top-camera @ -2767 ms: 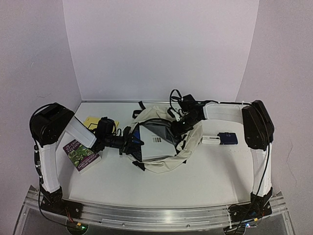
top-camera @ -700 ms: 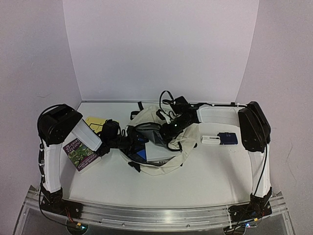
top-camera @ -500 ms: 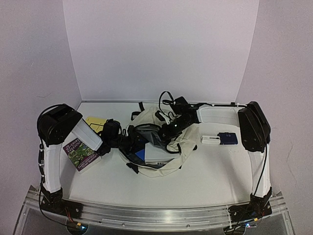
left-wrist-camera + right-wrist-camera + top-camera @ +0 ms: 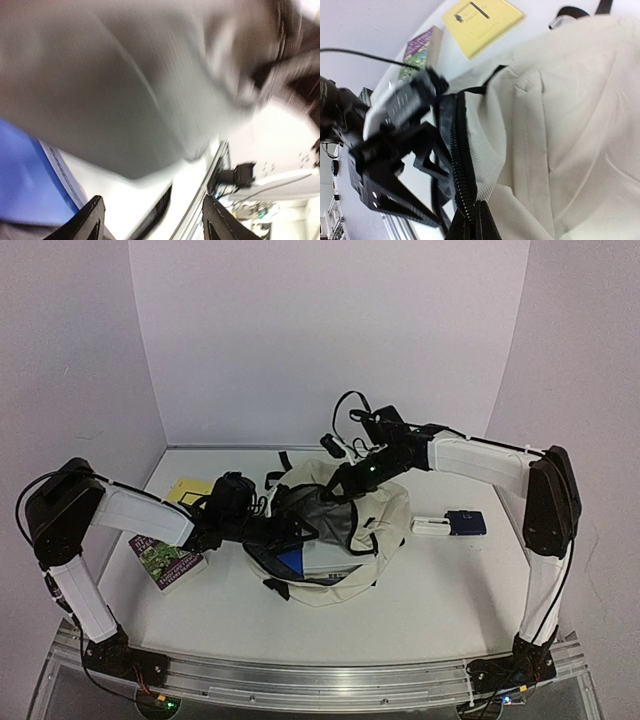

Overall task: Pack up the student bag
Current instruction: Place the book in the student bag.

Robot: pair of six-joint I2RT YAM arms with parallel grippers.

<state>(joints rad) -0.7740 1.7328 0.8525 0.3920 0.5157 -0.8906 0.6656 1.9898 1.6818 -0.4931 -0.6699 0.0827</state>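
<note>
The cream student bag (image 4: 385,525) lies in the middle of the table with its mouth facing left. My right gripper (image 4: 347,483) is shut on the upper edge of the mouth, and the right wrist view shows its fingertips (image 4: 476,225) pinching the black zipper (image 4: 460,165), which holds the flap up. My left gripper (image 4: 285,532) reaches into the mouth. In the left wrist view its fingers (image 4: 94,220) stand apart with nothing between them, under the grey lining (image 4: 110,85). A blue and white book (image 4: 315,558) lies inside the bag.
A purple-green book (image 4: 165,560) lies under my left arm, with a yellow booklet (image 4: 188,490) behind it. A small blue item (image 4: 466,523) and a white one (image 4: 430,527) sit right of the bag. Walls close the back and sides.
My right gripper has lifted the bag's upper flap higher and further back, widening the mouth. My left arm has stretched out higher, and its jaws have spread wider inside the mouth.
</note>
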